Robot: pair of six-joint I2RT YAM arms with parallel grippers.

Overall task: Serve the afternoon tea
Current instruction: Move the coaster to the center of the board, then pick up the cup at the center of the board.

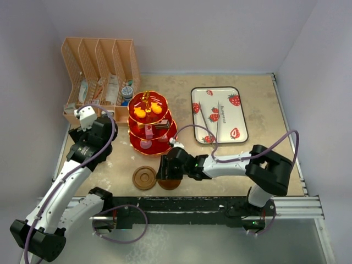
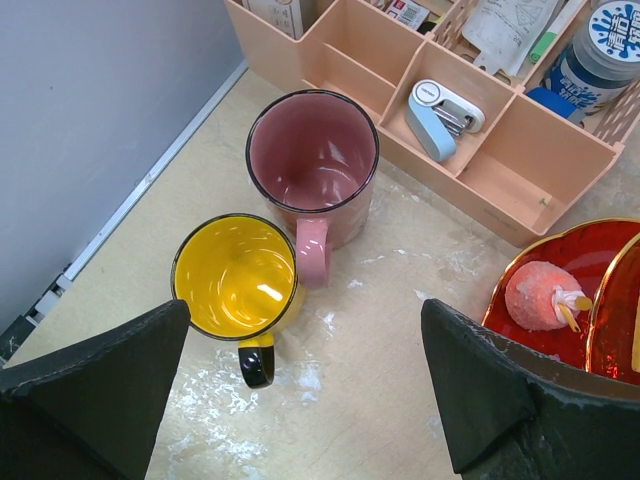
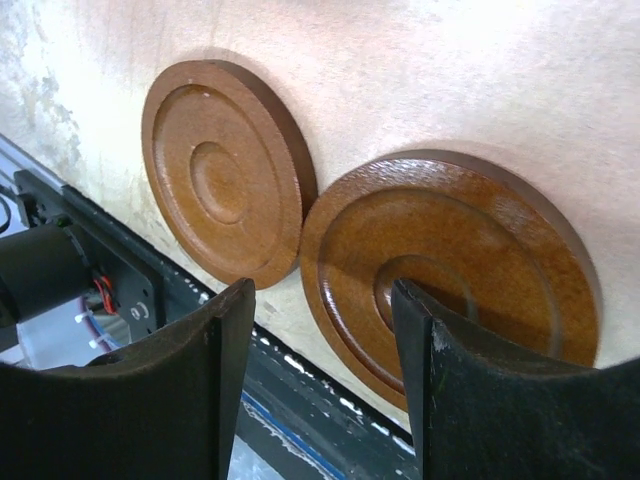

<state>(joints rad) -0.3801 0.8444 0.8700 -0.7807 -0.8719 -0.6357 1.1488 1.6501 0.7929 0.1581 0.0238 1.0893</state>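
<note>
The red three-tier stand (image 1: 151,124) with gold rims stands mid-table and holds small toy cakes; its bottom tier (image 2: 600,262) carries a pink cake (image 2: 540,295). The pink mug (image 2: 312,165) and the yellow mug (image 2: 235,275) stand upright side by side on the table, left of the stand. In the top view the left arm hides both. My left gripper (image 2: 305,400) is open and empty above the table just near of the mugs. My right gripper (image 3: 325,380) is open, low over a brown coaster (image 3: 450,270), its jaws straddling the coaster's near rim.
A second brown coaster (image 3: 225,185) lies against the first, near the table's front edge (image 1: 220,199). A peach desk organiser (image 1: 102,77) stands at the back left. The white strawberry-print tray (image 1: 234,118) at the back right holds metal tongs (image 1: 212,124).
</note>
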